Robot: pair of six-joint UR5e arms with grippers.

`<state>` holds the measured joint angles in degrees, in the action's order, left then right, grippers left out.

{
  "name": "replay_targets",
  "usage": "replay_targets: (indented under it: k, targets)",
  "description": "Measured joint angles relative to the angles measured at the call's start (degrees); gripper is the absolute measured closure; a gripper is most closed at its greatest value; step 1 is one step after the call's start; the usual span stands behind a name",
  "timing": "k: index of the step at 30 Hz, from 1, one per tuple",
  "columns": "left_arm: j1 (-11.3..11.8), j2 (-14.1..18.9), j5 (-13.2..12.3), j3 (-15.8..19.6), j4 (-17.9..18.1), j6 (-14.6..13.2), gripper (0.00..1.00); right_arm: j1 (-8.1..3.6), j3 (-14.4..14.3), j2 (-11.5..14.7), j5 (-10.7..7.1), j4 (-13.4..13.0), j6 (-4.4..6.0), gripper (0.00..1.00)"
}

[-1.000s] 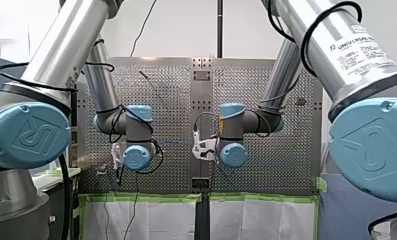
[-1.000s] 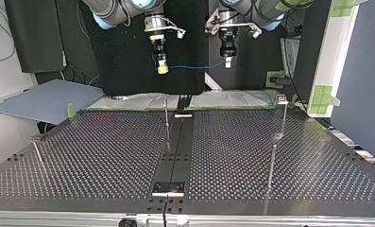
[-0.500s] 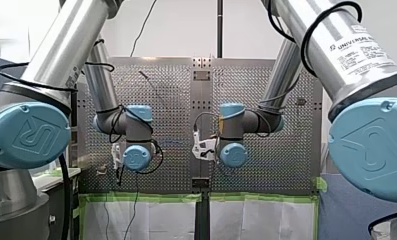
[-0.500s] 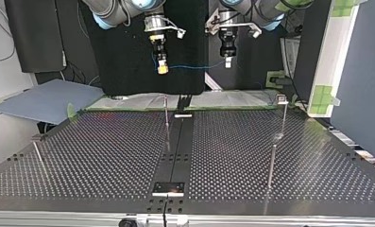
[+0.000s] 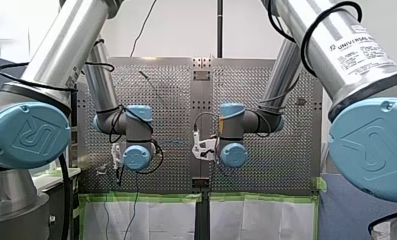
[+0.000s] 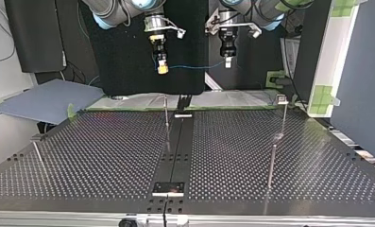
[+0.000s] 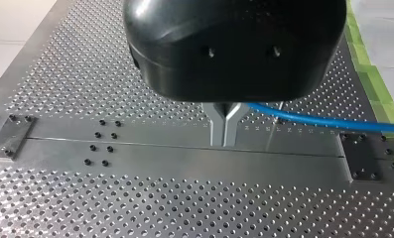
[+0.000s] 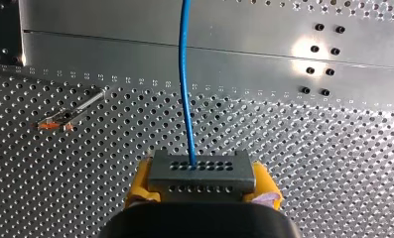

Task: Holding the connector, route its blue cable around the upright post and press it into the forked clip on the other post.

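In the right wrist view my right gripper (image 8: 202, 192) is shut, its yellow pads clamped on the grey perforated connector (image 8: 199, 171). The blue cable (image 8: 184, 74) leaves the connector and runs straight ahead over the perforated table. In the top view the cable (image 6: 194, 66) hangs in a shallow sag between my right gripper (image 6: 162, 68) and my left gripper (image 6: 228, 62), both high above the table's far edge. My left gripper's metal fingers (image 7: 226, 130) are shut on the cable (image 7: 323, 120), which trails off to one side. A thin upright post (image 6: 166, 116) stands below them.
A post with a small head (image 6: 283, 111) stands at the top view's right, with another post (image 6: 271, 163) in front of it. A short post (image 6: 38, 152) is at the left edge. A post with an orange-tipped clip (image 8: 65, 119) shows beside my right gripper. The central plate (image 6: 174, 156) divides the table.
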<state>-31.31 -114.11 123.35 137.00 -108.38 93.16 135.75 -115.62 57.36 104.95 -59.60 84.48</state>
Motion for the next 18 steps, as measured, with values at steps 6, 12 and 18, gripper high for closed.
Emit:
replay_targets:
  k: [6,12,18]
  targets:
    - [0.0,0.0,0.0,0.0,0.0,0.0,1.0,0.0,0.0,0.0,0.0,0.0,0.0,1.0]
    - [0.93,-0.88,0.73,-0.27,0.82,-0.19,1.0,0.0,-0.01,0.0,0.0,0.03,-0.01,1.0]
    - [1.37,-3.39,1.97,-0.33,1.83,-0.26,1.0,0.0,0.0,0.0,-0.06,0.13,0.0,1.0]
